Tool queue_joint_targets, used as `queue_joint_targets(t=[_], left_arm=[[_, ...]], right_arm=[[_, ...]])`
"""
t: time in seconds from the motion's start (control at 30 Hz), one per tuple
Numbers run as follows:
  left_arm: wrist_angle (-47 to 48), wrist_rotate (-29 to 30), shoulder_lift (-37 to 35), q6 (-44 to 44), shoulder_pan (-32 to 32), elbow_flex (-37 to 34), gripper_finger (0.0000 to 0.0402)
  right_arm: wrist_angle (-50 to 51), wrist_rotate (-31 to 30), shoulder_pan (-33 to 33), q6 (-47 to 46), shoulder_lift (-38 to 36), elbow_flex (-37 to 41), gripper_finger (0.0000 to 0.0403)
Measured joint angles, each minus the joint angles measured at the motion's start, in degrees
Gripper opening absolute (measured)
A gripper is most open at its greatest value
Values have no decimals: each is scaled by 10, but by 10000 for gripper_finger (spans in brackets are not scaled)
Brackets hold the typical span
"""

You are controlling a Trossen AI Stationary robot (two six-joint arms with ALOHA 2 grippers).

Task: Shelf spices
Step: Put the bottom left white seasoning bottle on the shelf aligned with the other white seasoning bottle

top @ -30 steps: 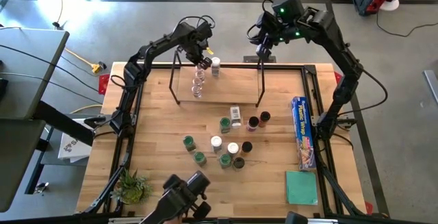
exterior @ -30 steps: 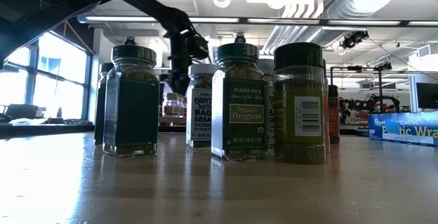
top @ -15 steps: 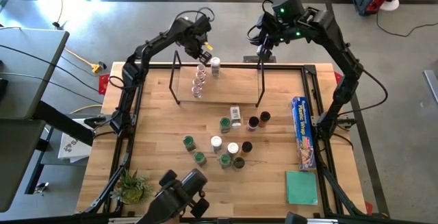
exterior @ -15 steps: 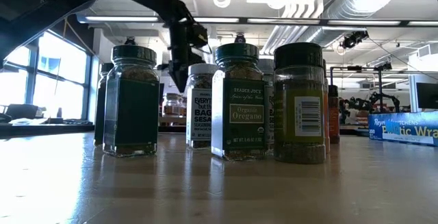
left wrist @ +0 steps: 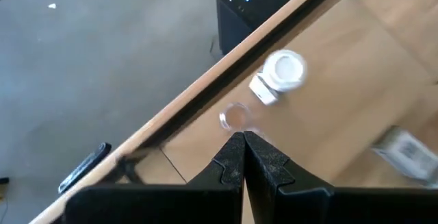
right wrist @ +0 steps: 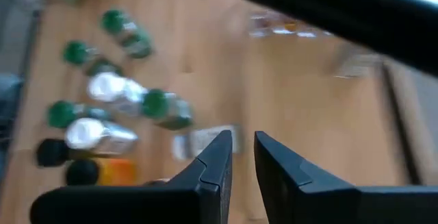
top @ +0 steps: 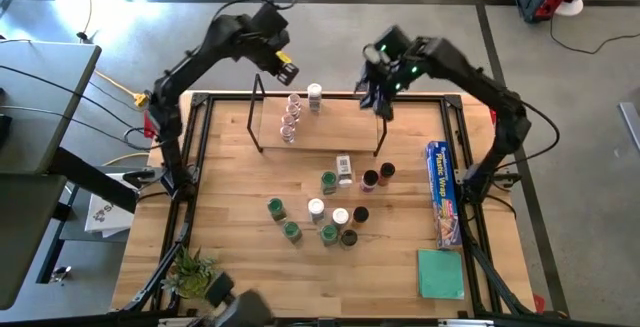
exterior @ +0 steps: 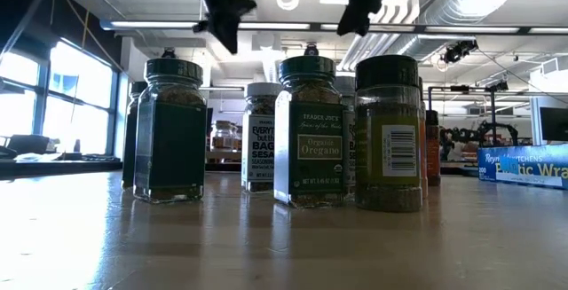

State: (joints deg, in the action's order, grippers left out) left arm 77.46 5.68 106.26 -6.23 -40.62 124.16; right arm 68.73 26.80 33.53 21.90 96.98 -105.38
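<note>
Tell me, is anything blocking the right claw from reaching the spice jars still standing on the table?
Nothing visible is. The right gripper hangs empty by the shelf's right upright; the loose jars stand on open table below it. The left gripper, shut, is raised behind the shelf.

Wooden bench: wire shelf at far edge with five items on its board. Mid-bench, loose spice jars clustered. Blue wrap box and teal square along right side, small plant near left corner.
</note>
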Motion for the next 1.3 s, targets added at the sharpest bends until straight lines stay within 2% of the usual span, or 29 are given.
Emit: queue_joint_targets(t=[0.1, 0.23, 0.43, 0.57, 0.7, 0.83, 0.97, 1.1, 1.3], left_arm=[[28, 9, -43, -27, 15, 0, 0], [67, 39, -91, -45, 32, 0, 0], [95, 74, -157, -42, 44, -28, 0], [105, 71, -202, -35, 43, -61, 0], [119, 68, -258, -31, 44, -105, 0], [113, 67, -316, -18, 44, -161, 0], [111, 58, -366, -11, 44, -211, 0], [109, 28, -403, -11, 44, -250, 0], [96, 16, -434, -11, 44, -282, 0]], right_arm=[[-44, 35, -23, -29, 1, 66, 55], [-101, 32, -55, -36, 2, 134, 55], [-108, -8, -129, -41, 2, 134, 70], [-112, -10, -190, -65, 2, 124, 107], [-148, -24, -259, -54, 9, 125, 166], [-242, -98, -328, -69, 39, 125, 229], [-338, -151, -369, -133, 83, 125, 276], [-352, -179, -386, -182, 122, 125, 298], [-344, -209, -397, -175, 158, 125, 301]])
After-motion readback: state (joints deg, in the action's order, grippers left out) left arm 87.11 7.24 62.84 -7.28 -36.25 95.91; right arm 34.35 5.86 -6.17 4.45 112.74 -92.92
